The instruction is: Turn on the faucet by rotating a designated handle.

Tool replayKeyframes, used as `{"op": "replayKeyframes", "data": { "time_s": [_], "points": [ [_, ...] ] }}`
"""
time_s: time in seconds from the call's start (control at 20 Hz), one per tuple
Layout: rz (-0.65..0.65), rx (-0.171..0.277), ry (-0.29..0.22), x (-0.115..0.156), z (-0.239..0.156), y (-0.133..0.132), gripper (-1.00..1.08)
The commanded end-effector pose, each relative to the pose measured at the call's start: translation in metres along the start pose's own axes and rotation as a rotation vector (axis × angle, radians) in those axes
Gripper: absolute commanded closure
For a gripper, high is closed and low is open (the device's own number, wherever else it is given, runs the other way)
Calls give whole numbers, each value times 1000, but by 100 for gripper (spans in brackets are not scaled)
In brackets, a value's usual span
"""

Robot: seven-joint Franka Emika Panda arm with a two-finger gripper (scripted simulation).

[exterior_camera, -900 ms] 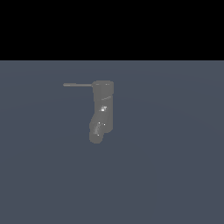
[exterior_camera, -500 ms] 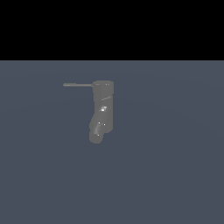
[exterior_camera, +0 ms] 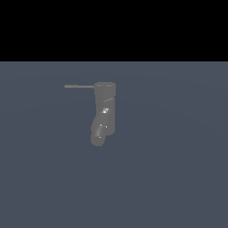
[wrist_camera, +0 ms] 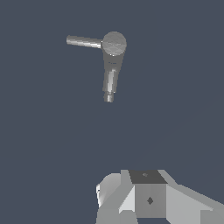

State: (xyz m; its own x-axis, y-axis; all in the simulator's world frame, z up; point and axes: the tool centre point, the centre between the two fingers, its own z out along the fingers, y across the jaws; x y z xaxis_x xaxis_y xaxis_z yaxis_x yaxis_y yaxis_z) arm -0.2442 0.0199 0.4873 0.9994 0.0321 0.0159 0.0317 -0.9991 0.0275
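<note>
Flat slate-blue ground [exterior_camera: 178, 178] fills the scene beneath a black band in the exterior view. On it the faucet [exterior_camera: 105, 109] is seen standing upright, its stubby spout [exterior_camera: 99, 134] angled down at the lower end. The handle [exterior_camera: 79, 86] is seen projecting from the faucet's top toward the exterior view's left. In the wrist view, part of the gripper [wrist_camera: 146, 199] is shown, well apart from the faucet [wrist_camera: 112, 61] and handle [wrist_camera: 84, 41]; whether it is released or clenched cannot be told.

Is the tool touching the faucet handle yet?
No. In the wrist view the handle juts from the faucet alone, with open floor separating it from the tool body.
</note>
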Motion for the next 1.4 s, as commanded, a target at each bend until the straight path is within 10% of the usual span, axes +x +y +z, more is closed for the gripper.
{"op": "replayKeyframes", "data": {
  "time_s": [0.0,1.35],
  "points": [
    [15,5,-1,4,1,-1,108],
    [549,116,-60,134,51,-38,108]
  ]
}}
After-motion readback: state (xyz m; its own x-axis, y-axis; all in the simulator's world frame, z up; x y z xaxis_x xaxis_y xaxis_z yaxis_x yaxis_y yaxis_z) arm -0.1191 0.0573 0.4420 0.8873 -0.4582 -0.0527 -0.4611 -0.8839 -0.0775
